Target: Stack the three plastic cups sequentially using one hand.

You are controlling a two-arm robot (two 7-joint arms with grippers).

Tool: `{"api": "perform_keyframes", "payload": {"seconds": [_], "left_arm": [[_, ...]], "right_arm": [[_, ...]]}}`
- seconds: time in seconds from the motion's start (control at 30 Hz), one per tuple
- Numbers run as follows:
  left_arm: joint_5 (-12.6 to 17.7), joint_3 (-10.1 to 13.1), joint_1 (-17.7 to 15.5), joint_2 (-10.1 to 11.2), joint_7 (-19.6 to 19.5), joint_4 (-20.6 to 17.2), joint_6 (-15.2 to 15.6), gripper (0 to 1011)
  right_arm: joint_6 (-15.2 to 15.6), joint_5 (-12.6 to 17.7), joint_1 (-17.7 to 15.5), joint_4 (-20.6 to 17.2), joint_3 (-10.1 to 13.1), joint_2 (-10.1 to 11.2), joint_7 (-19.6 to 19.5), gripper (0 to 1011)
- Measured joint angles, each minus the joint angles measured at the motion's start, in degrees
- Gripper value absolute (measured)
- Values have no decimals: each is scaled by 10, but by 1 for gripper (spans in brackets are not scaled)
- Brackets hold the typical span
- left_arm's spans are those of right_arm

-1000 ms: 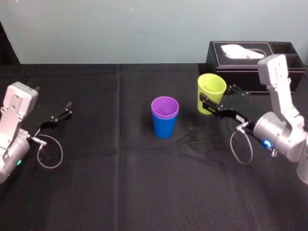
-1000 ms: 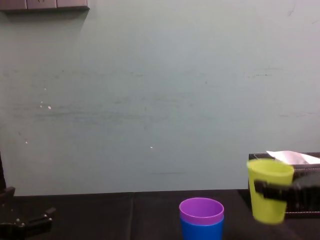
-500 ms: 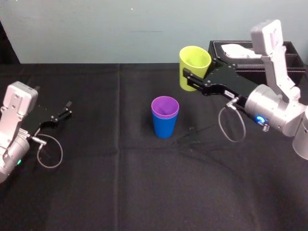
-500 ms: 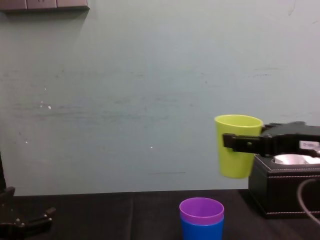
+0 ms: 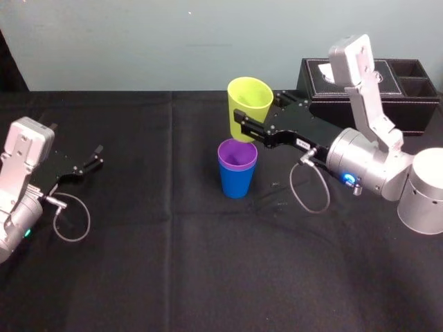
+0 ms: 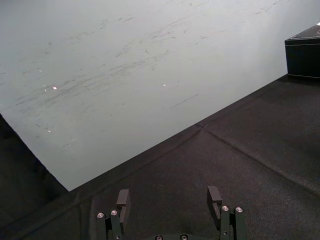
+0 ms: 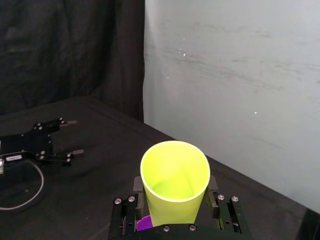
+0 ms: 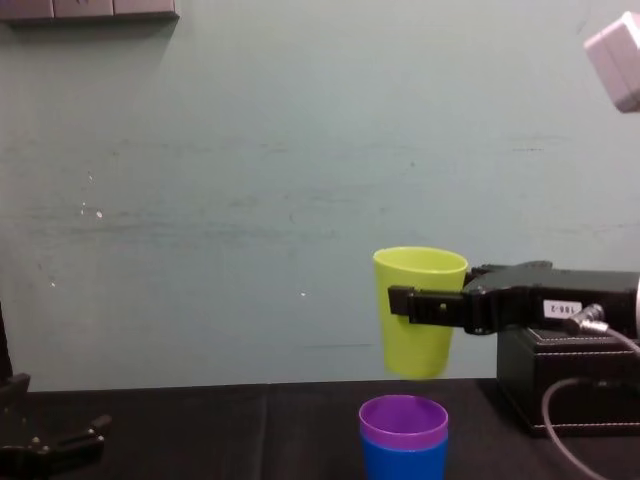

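Note:
My right gripper [image 5: 243, 128] is shut on the yellow-green cup [image 5: 249, 107], holding it upright in the air just above and a little right of the stacked pair. The purple cup [image 5: 237, 153] sits nested inside the blue cup [image 5: 237, 181] at the table's middle. From the chest view the yellow-green cup [image 8: 418, 310] hangs clear above the purple cup's rim [image 8: 403, 418], with the blue cup [image 8: 403, 460] below. The right wrist view has the yellow-green cup [image 7: 174, 185] between the fingers [image 7: 138, 184], a sliver of purple cup [image 7: 144, 222] beneath. My left gripper [image 5: 95, 157] rests open at the far left, also in its wrist view [image 6: 169, 199].
A black tissue box [image 5: 408, 90] stands at the back right, behind my right arm. A black cloth [image 5: 173, 263] covers the table, and a pale wall rises behind it. A cable loop [image 5: 69, 221] lies by my left arm.
My right gripper has carried the yellow-green cup up off the table and leftward, from beside the tissue box to just over the purple and blue stack. The left arm stayed still.

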Motion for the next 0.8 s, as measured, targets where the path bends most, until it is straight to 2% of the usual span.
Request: {"api": "perform_keyframes", "payload": {"seconds": [0.4, 0.8], "left_arm": [[0, 0, 0, 0, 0, 0, 0, 1011], [0, 0, 0, 0, 0, 0, 0, 1011]], "right_arm": [[-5, 12, -13, 0, -11, 7, 0, 726], [-17, 12, -7, 19, -22, 5, 0, 726]]}}
